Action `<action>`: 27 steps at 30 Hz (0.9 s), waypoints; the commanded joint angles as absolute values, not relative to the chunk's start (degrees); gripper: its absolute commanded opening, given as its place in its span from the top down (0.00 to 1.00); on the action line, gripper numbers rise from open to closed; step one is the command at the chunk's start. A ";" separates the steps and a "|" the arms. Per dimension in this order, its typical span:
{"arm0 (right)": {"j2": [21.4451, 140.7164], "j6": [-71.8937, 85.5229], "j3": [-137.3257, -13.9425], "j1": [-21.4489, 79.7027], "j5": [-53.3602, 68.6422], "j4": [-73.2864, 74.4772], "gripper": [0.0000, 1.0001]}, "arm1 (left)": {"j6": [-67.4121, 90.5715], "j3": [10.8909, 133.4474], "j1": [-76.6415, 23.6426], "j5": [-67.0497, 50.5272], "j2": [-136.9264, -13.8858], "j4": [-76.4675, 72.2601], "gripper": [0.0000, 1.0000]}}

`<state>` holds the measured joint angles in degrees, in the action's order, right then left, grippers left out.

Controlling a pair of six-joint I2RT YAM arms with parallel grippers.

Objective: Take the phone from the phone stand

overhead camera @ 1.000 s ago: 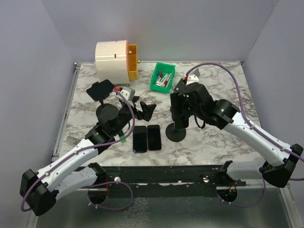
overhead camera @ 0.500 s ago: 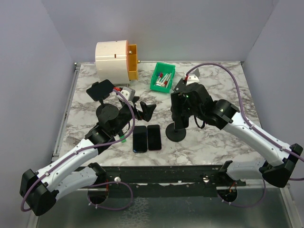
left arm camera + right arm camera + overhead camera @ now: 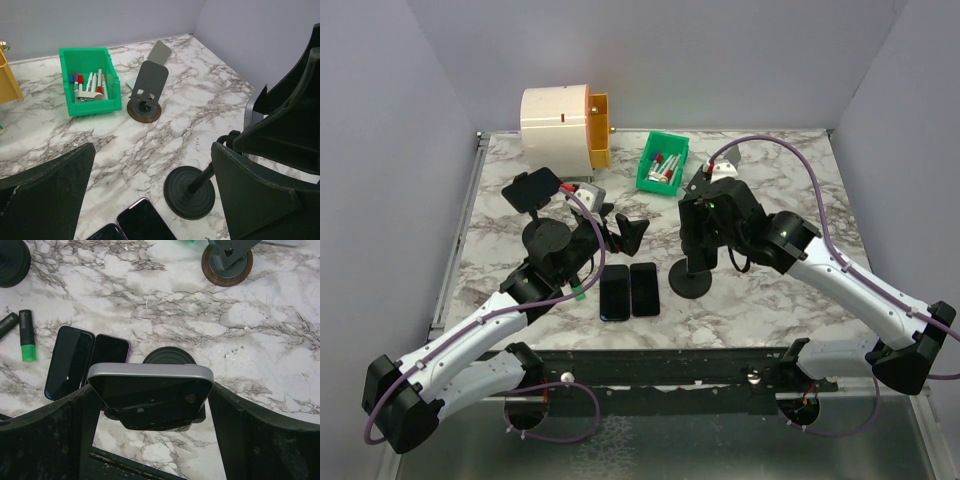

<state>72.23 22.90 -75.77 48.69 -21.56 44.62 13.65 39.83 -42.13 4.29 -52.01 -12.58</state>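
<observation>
The phone [image 3: 150, 390], dark with a silver edge, sits on top of the black phone stand, whose round base [image 3: 167, 354] shows just behind it. My right gripper [image 3: 152, 405] straddles the phone, one finger against each long side, shut on it. From above, the right gripper [image 3: 705, 215] hides the phone over the stand base [image 3: 689, 281]. My left gripper [image 3: 625, 232] hangs open and holds nothing, left of the stand. Its wrist view shows the stand base [image 3: 190, 192] and post beside its right finger.
Two dark phones [image 3: 615, 292] [image 3: 644, 289] lie flat left of the stand base. A green bin [image 3: 663, 163] of markers, a grey folding stand [image 3: 148, 85], a second black stand [image 3: 542, 235], a white and yellow container [image 3: 563, 127] and a green marker [image 3: 27, 335] surround them.
The right gripper has moved slightly down over the stand, with the phone between its fingers throughout. The left arm has not moved.
</observation>
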 commanded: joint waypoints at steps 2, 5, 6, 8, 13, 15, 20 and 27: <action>71.92 22.59 -74.74 49.03 -22.47 43.37 0.11 | 13.62 41.75 -42.50 3.43 -52.37 -12.13 0.01; 71.82 22.59 -74.46 48.99 -22.40 43.11 0.12 | 13.69 41.74 -42.47 3.43 -52.34 -12.13 0.01; 71.67 22.59 -74.45 49.04 -22.38 42.99 0.12 | 13.71 41.74 -42.48 3.38 -52.43 -12.13 0.01; 71.48 22.59 -74.42 49.03 -22.33 42.80 0.13 | 13.71 41.67 -42.52 3.34 -52.42 -12.13 0.01; 71.30 23.00 -74.30 49.03 -22.76 42.42 0.09 | 13.80 41.75 -42.45 3.08 -52.49 -12.15 0.01; 71.08 23.03 -74.06 49.03 -22.76 41.91 0.08 | 13.80 41.75 -42.45 3.08 -52.51 -12.13 0.01; 70.59 22.86 -73.61 48.99 -22.94 40.94 0.10 | 13.89 41.75 -42.50 3.00 -52.52 -12.13 0.01; 70.18 22.57 -72.94 49.04 -22.16 40.20 0.14 | 13.97 41.75 -42.56 2.83 -52.54 -12.13 0.01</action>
<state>71.44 22.90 -73.95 48.69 -21.56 41.63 13.69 39.83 -42.15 4.08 -52.36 -12.56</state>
